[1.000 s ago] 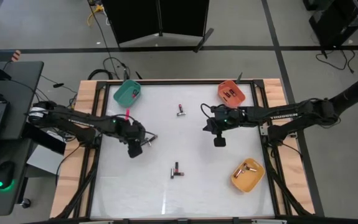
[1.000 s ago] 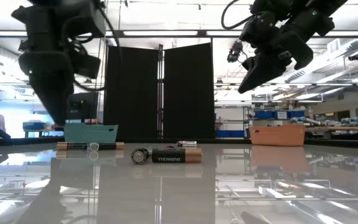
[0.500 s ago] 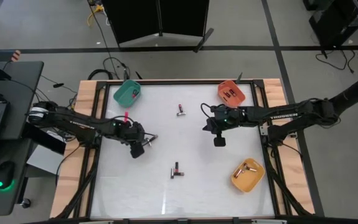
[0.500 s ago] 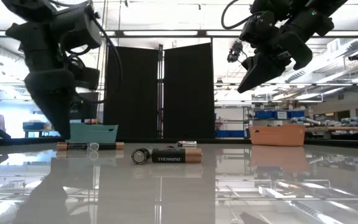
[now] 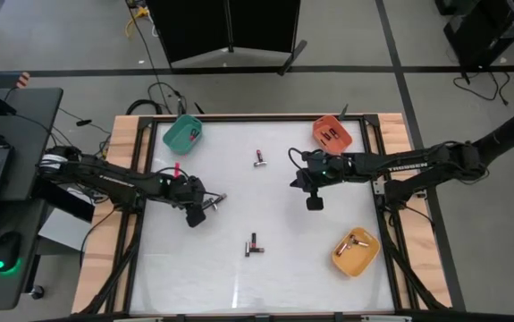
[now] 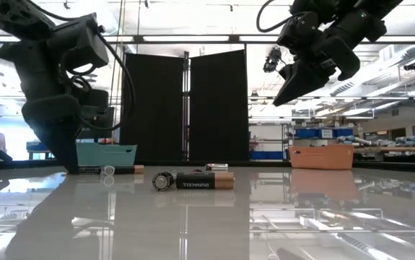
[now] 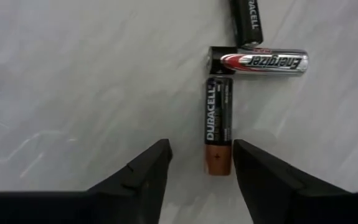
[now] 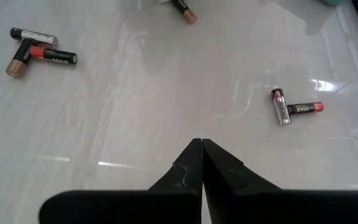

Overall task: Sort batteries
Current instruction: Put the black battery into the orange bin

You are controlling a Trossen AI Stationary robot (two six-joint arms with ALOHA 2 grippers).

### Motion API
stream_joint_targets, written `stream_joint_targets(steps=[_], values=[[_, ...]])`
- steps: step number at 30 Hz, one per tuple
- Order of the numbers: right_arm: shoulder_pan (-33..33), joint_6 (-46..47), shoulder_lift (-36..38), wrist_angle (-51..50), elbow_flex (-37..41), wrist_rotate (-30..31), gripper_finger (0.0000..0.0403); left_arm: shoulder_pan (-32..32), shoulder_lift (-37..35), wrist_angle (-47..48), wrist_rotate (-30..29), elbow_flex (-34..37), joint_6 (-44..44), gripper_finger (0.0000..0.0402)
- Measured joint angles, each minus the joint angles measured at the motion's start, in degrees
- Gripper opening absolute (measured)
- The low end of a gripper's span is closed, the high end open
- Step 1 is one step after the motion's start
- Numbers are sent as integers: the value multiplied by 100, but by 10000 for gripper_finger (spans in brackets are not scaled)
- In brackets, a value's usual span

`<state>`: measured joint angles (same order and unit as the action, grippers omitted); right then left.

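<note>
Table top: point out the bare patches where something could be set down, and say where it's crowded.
Free: the front strip between the centre battery cluster and the yellow bin, and the front-left corner. Also the middle, between both arms. Crowded: around the left pincer, open over its battery cluster, and near the teal bin and orange bin.

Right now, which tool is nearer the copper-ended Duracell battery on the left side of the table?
Left. The left tool is low, open, its fingers either side of that battery's copper end. The right tool hangs shut, raised, far across the table.
</note>
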<state>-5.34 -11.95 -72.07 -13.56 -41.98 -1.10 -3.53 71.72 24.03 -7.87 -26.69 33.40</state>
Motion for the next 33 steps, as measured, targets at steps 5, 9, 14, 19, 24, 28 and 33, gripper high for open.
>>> stream_joint_targets(steps=[5,9,14,19,24,28,33], values=[[0,-23,2,61,0,7,19,16,4,-28,-94,19,-299,126],[0,-48,2,70,0,22,12,22,4,-32,-21,19,-448,51],[0,-89,2,97,-2,26,17,21,30,619,104,-282,-451,44],[0,-89,2,96,-2,26,19,14,8,1830,-82,-939,-655,44],[-80,-208,7,159,111,52,10,19,-407,1610,-470,-1205,-936,44],[-340,-105,7,1299,761,-240,11,128,-725,129,-434,-1001,-1380,44],[-466,641,4,3850,1784,-780,11,355,-668,-2701,20,-534,-2188,44]])
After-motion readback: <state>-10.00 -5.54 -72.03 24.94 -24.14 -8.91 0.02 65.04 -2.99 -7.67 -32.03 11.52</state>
